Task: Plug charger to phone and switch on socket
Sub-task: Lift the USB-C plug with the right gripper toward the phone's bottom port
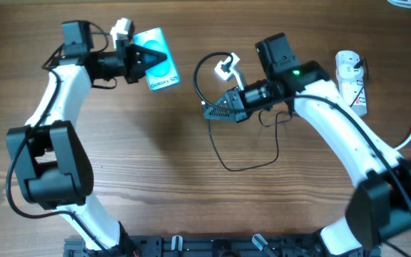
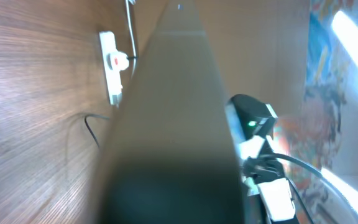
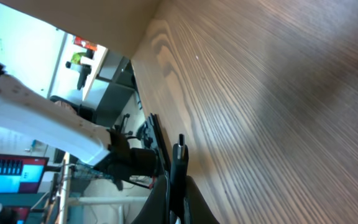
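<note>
above the wooden table, a little left of the middle, the left gripper (image 1: 143, 60) is clamped on the phone (image 1: 161, 68), teal screen up. near the middle, the right gripper (image 1: 209, 111) pinches the charger (image 1: 275, 146), its cable looping toward the near side. the socket (image 1: 351, 82) lies far right, well apart.

The phone (image 1: 161, 68) has a bright teal screen with a white "Galaxy" strip at its near end. It hangs slantwise above the table, a little left of the middle, one edge held by the left gripper (image 1: 150, 56). The charger (image 1: 227, 168), a thin black cable, loops across the middle, its plug end pinched by the right gripper (image 1: 211, 111). The socket (image 1: 351, 82), white with red markings, lies far right.
</note>
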You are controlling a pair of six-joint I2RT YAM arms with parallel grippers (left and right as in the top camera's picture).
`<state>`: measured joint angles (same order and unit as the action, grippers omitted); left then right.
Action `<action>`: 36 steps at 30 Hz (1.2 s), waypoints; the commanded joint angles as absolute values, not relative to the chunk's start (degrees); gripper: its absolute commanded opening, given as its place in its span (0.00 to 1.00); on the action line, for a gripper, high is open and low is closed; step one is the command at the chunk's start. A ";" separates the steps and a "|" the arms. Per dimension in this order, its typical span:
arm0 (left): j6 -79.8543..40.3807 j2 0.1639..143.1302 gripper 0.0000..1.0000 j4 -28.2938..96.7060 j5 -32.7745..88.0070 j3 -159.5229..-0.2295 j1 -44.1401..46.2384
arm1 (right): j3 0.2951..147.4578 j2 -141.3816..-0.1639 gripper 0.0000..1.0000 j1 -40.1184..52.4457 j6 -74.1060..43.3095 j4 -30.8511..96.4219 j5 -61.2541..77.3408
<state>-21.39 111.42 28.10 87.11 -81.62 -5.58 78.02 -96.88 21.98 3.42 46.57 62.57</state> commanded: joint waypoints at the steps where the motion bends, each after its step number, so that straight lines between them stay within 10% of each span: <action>1: -19.51 109.08 0.04 26.50 90.37 -82.19 -2.33 | 77.06 -89.38 0.05 22.00 1.32 45.45 63.90; 13: -20.16 106.24 0.04 20.47 90.02 -82.21 3.05 | 60.36 -71.46 0.05 21.50 -12.67 27.75 61.78; 36: -27.44 100.18 0.04 13.67 90.35 -82.19 7.49 | 55.83 -79.68 0.04 23.62 -23.20 6.37 64.51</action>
